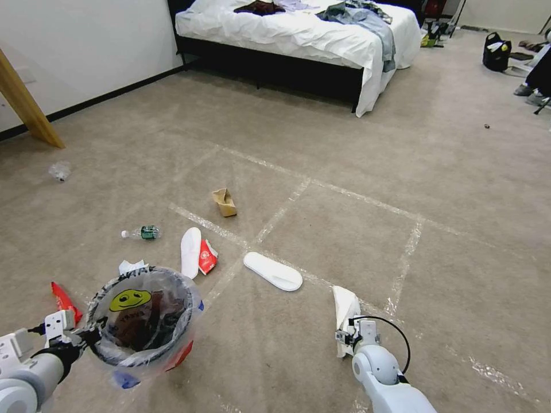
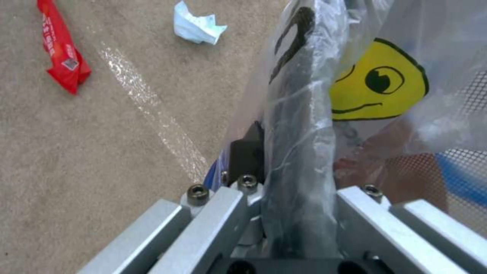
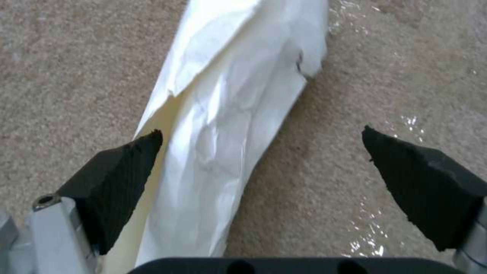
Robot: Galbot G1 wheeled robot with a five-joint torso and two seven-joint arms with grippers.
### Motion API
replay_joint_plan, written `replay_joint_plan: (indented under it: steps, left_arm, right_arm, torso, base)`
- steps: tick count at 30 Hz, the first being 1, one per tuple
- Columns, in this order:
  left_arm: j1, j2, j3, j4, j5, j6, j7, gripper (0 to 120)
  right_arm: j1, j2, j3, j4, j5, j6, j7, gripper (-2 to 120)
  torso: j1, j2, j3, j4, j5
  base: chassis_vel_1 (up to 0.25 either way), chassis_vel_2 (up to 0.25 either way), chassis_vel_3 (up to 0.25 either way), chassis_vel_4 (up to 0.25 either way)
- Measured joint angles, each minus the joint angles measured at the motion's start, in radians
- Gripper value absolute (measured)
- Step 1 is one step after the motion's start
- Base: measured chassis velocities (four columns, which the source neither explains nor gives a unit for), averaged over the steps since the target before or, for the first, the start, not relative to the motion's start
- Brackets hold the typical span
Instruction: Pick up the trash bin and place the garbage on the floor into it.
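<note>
bin: you have the trash bin (image 1: pixel 140 315) near left, rim clamped in left gripper (image 2: pixel 299 182)
right gripper (image 3: pixel 261 167): pads spread wide over white paper (image 3: pixel 223 125), near centre; not gripped
left: slippers, bottle, wrappers on floor; mostly undone

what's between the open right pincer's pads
White paper lies on the carpet between them, against one pad and clear of the other, per the right wrist view.

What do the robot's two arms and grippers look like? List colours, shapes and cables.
Both arms are rounded, glossy white-grey shells. The left gripper has silver metal bars with hex bolts and black fittings; a short black cable runs at its wrist. The right gripper has silver fingers tipped with black, textured, wedge-shaped pads, and a black cable loops over its wrist.
</note>
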Motion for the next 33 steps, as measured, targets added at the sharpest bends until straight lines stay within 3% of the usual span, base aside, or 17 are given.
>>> replay_joint_plan:
  steps: [8, 18, 33]
  left_arm:
    - [-0.022, 0.000, 0.014, 0.022, 0.001, 0.000, 0.000, 1]
    - [-0.039, 0.000, 0.031, 0.039, 0.001, 0.000, 0.000, 1]
    - [-0.018, 0.002, 0.024, 0.029, 0.005, -0.005, 0.001, 1]
  right_arm:
    - [-0.008, 0.006, -0.007, 0.010, -0.012, 0.015, -0.001, 99]
    - [-0.071, -0.010, 0.019, 0.134, 0.074, -0.031, 0.028, 100]
    - [0.025, 0.101, -0.007, -0.011, 0.067, 0.014, 0.090, 100]
  torso:
    - [0.000, 0.000, 0.000, 0.0000, 0.0000]
    - [0.000, 0.000, 0.000, -0.0002, -0.0001]
    - [0.000, 0.000, 0.000, 0.0001, 0.0000]
  base:
    - [0.000, 0.000, 0.000, 0.000]
    - [0.000, 0.000, 0.000, 0.000]
    - [0.000, 0.000, 0.000, 0.000]
